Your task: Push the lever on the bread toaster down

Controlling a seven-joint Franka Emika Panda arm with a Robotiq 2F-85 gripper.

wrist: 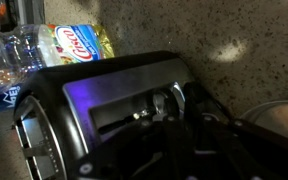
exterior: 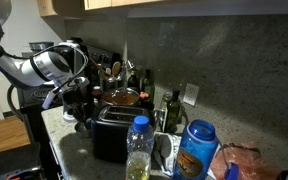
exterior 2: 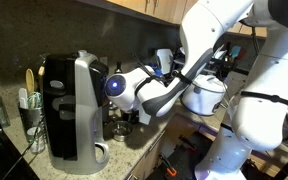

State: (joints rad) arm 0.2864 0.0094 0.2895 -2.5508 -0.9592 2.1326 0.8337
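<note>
The bread toaster (exterior: pixel 111 135) is a glossy black box on the speckled counter; in the wrist view (wrist: pixel 94 100) the lever's slot in its end panel runs across the frame. My gripper (exterior: pixel 81 104) hangs at the toaster's end, close beside it. In the wrist view the dark fingers (wrist: pixel 189 108) look pressed together over the end of the slot, beside a small shiny metal part (wrist: pixel 160 102) that may be the lever. In an exterior view the gripper (exterior 2: pixel 136 112) is low beside the coffee maker, which hides most of the toaster.
A clear oil bottle (exterior: pixel 137 148) stands next to the toaster and shows in the wrist view (wrist: pixel 44 48). A blue bottle (exterior: pixel 196 150) stands beyond it. A copper pot (exterior: pixel 122 97) and utensils stand behind. A tall coffee maker (exterior 2: pixel 72 110) stands close by.
</note>
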